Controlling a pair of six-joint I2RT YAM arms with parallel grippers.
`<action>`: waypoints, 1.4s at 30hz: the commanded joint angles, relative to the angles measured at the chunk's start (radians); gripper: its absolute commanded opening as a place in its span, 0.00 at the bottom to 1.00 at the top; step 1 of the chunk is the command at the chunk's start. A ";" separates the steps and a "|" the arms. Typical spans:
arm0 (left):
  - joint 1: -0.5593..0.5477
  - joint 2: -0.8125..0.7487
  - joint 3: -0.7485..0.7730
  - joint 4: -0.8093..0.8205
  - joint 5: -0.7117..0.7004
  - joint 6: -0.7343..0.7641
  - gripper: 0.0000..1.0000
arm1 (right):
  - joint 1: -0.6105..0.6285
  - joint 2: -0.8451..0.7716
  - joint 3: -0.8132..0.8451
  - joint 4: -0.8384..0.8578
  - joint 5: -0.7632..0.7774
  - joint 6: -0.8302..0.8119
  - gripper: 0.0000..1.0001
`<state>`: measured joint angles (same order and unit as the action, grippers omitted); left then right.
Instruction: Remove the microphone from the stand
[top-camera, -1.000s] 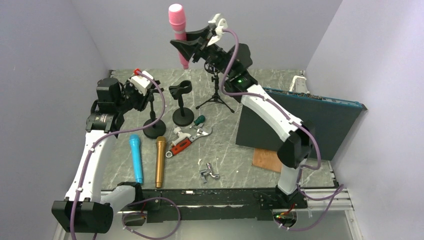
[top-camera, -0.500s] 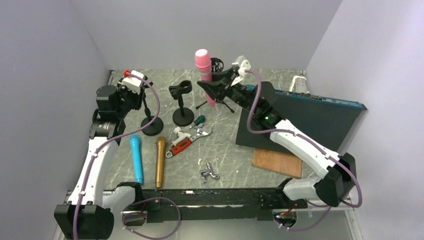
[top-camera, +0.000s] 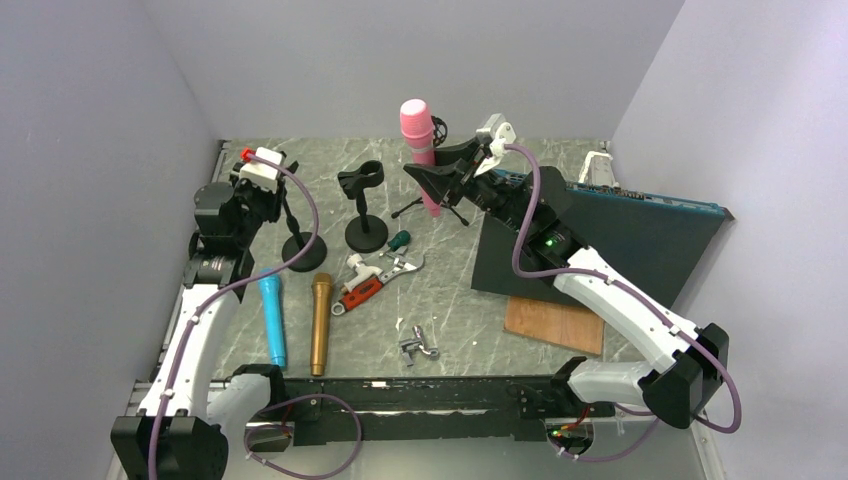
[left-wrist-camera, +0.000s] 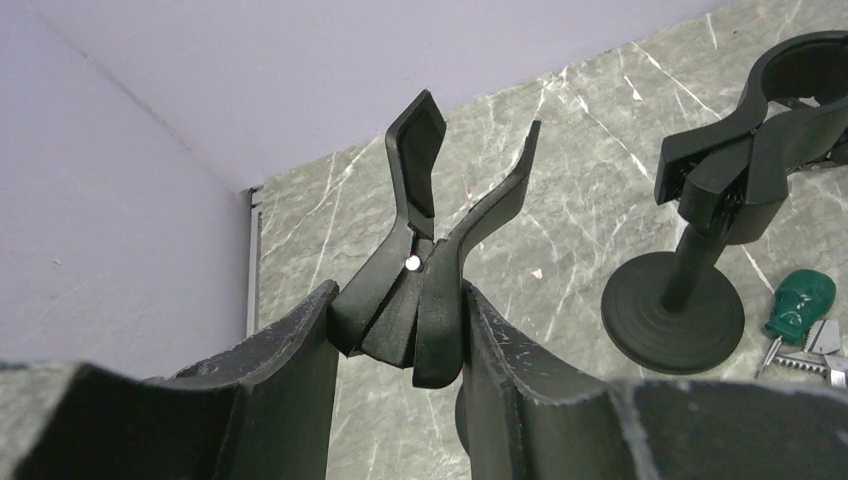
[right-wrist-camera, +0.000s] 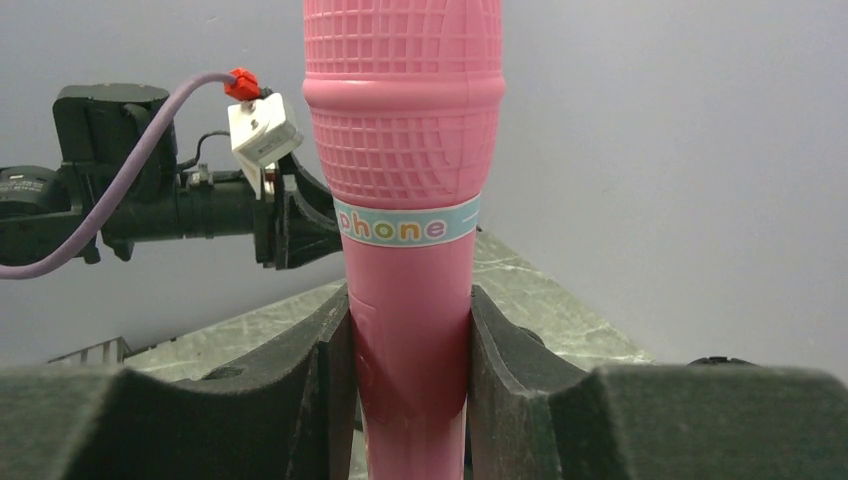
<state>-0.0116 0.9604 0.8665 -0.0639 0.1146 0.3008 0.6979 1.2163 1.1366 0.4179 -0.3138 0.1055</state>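
The right gripper (right-wrist-camera: 408, 310) is clamped around the handle of the pink microphone (right-wrist-camera: 405, 130), holding it upright over the far middle of the counter (top-camera: 480, 320). It is just right of the empty-clip stand (top-camera: 364, 205) and apart from it. On the far left, the left gripper (left-wrist-camera: 400, 310) is squeezed onto the black clip (left-wrist-camera: 420, 285) of the left stand (top-camera: 304, 254). That clip holds nothing.

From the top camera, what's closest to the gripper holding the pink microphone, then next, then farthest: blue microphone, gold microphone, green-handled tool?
From the right gripper:
1. green-handled tool, mid-table.
2. gold microphone, front left.
3. blue microphone, left of the gold one.
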 joint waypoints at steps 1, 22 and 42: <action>0.009 0.080 -0.036 -0.137 -0.032 0.047 0.05 | 0.001 -0.014 0.010 0.015 -0.012 0.011 0.00; 0.009 0.149 -0.185 -0.161 -0.036 -0.017 0.04 | 0.001 -0.087 -0.078 -0.072 0.013 -0.069 0.00; 0.009 0.086 0.172 -0.203 -0.186 -0.355 0.99 | 0.004 -0.131 -0.090 -0.062 -0.051 0.190 0.00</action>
<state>-0.0059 1.0687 0.9546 -0.2279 -0.0681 0.0792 0.6983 1.1217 1.0515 0.2798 -0.3267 0.1867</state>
